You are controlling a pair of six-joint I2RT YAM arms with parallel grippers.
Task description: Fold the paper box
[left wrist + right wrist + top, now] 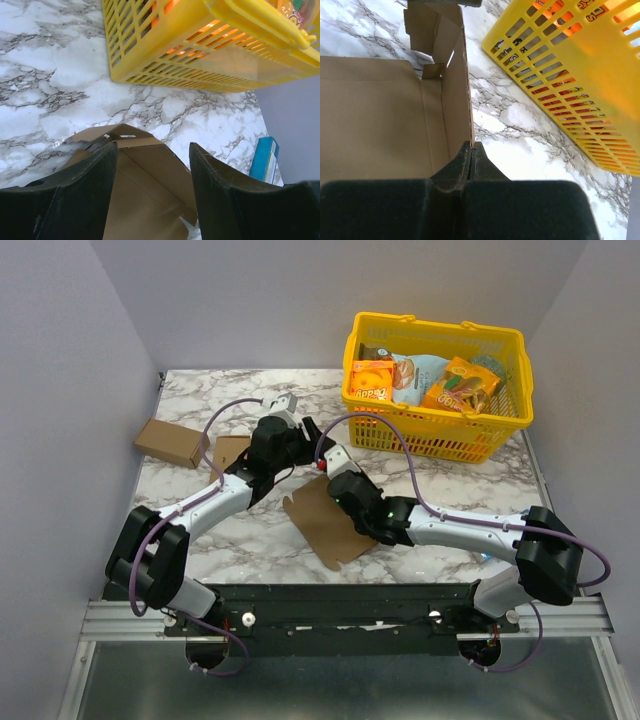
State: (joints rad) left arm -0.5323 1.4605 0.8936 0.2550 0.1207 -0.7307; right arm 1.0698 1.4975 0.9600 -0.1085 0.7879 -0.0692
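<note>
Brown plain-cardboard paper box (322, 528) is held tilted over the marbled tabletop (460, 485), beneath both tools. Right tool (471, 150) is closed, pinching the box's upright side panel (456, 90). Left tool (152, 150), jaws apart, holds nothing.

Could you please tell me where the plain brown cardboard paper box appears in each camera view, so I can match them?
Top external: the plain brown cardboard paper box lies at the picture's centre.
Left wrist: the box fills the bottom centre.
Right wrist: the box fills the left half, one wall raised.
Shared landmark: the yellow plastic slotted basket, toward the upper right in every view.
</note>
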